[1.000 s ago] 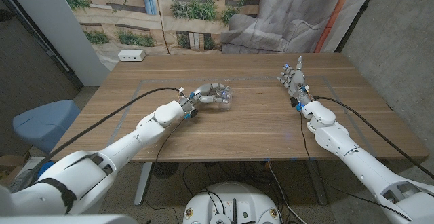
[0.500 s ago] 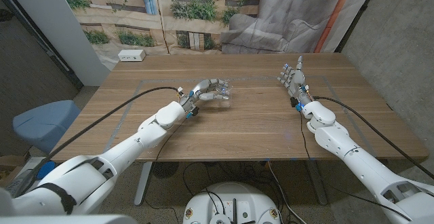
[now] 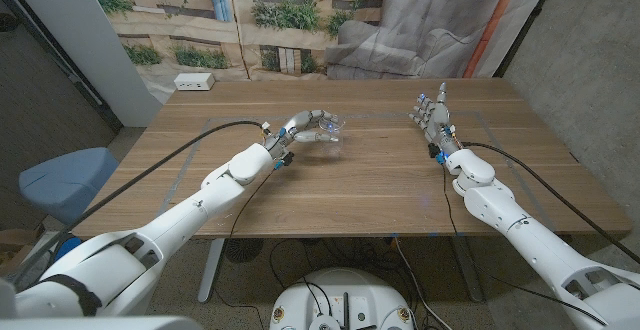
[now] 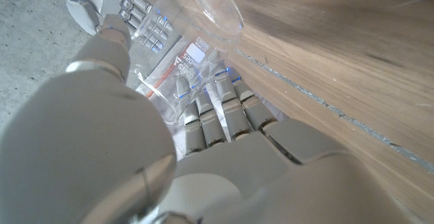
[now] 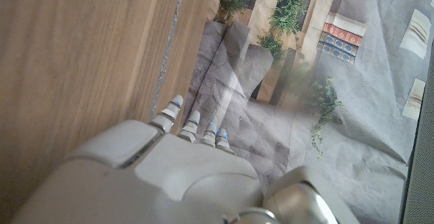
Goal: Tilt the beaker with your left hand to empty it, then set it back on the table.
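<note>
Beaker (image 3: 328, 130): clear, printed scale on its wall, upright above the wooden table (image 3: 370, 185), just past centre toward 11 o'clock. In the left wrist view the beaker (image 4: 183, 41) lies across the palm, its mouth pointing up from the table.

Left hand (image 3: 305, 130): fingers (image 4: 217, 112) wrapped around the beaker wall, gripping it.

Right hand (image 3: 432, 115): at 2 o'clock, well apart from the beaker, fingers apart and extended, holding nothing.

White box (image 3: 194, 82): far corner at 10 o'clock, well apart from the beaker.

Blue seat (image 3: 65, 180): off the table's edge at 9 o'clock.
</note>
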